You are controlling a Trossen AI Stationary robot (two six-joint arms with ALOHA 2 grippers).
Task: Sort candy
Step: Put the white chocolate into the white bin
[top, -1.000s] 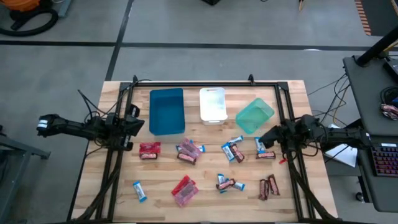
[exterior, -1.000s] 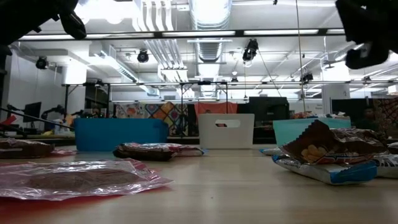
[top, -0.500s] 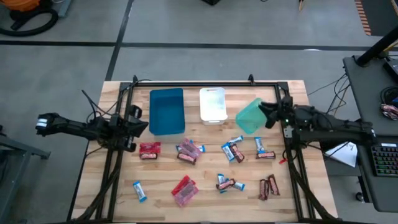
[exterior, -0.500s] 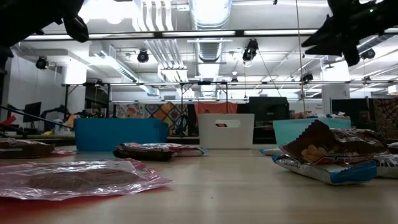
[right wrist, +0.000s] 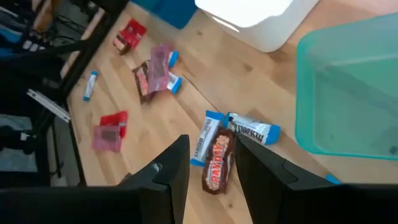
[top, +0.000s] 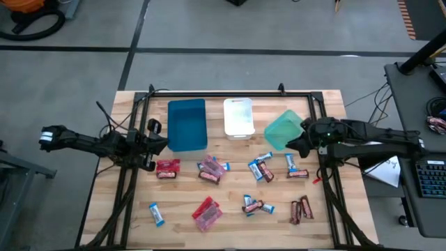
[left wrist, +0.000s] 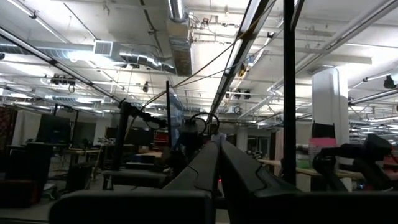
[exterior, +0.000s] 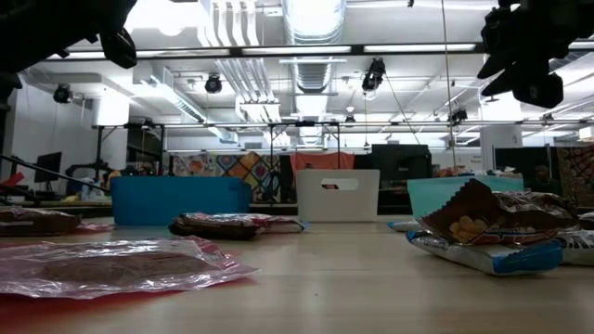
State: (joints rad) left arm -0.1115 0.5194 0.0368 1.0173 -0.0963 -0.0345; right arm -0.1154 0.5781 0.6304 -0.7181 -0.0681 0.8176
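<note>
Small wrapped candy lies scattered over the wooden table: a red packet (top: 168,168), a mixed heap (top: 211,169), blue-and-white and brown bars (top: 261,169), more bars (top: 295,167) and red packets (top: 207,213) near the front. My right gripper (top: 293,145) is open and touches nothing. It hovers by the green tray's near corner and looks down on a brown bar (right wrist: 217,163) and blue-and-white bars (right wrist: 252,130). My left gripper (top: 159,143) is shut, empty and held level above the table, beside the blue tray's near left corner.
Three trays stand in a row along the far side: blue (top: 187,124), white (top: 238,117) and green (top: 286,130), which is turned askew. A black frame (top: 230,94) borders the table. Bare wood lies between the candy groups and along the near edge.
My right gripper moved from over the bars near the right edge and swung toward the far edge, past the green tray. It then came back toward the near side and now hovers by the tray's near corner. My left gripper crept slightly toward the right. No candy moved.
</note>
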